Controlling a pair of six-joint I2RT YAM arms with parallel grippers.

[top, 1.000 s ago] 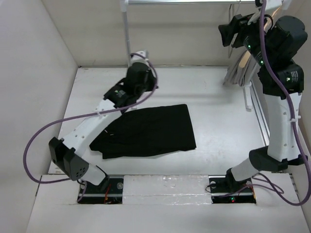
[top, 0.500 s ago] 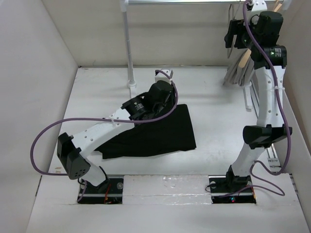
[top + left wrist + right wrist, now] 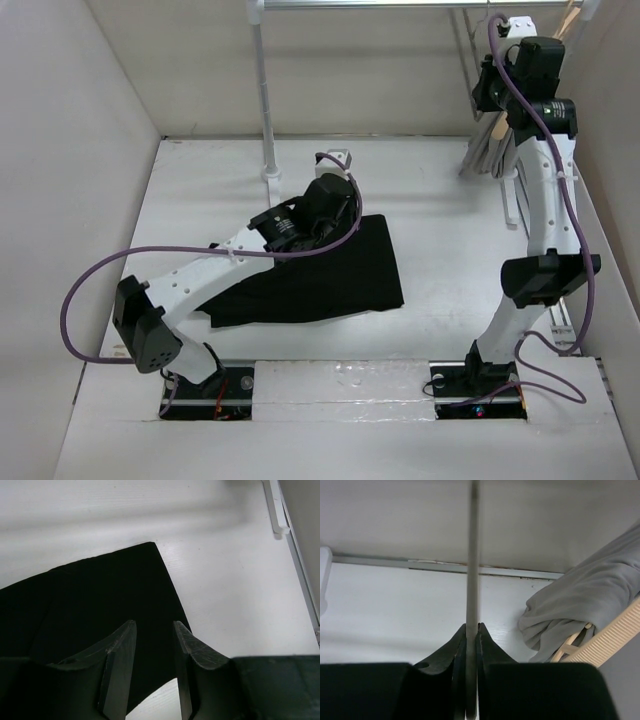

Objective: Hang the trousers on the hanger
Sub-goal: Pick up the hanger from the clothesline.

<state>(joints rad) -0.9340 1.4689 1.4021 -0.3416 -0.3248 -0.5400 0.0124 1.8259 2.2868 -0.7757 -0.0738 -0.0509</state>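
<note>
The black trousers (image 3: 320, 275) lie folded flat on the white table, left of centre. In the left wrist view their far corner (image 3: 100, 595) lies under and ahead of the fingers. My left gripper (image 3: 330, 222) hovers over the trousers' upper part. Its jaws (image 3: 153, 626) stand a little apart, with nothing between them. My right gripper (image 3: 490, 85) is raised at the clothes rack in the back right corner. It (image 3: 472, 626) is shut on the hanger (image 3: 472, 555), whose thin grey wire runs straight up between the fingers.
A grey garment (image 3: 580, 605) hangs on a pale wooden hanger (image 3: 610, 640) just right of my right gripper, also visible from above (image 3: 490, 150). The rack's post (image 3: 263, 90) stands at the back centre. A white rail (image 3: 512, 200) runs along the right side. Walls enclose the table.
My left arm swung right over the trousers and its jaws parted slightly. My right arm moved in to the rack and its jaws closed on the hanger wire.
</note>
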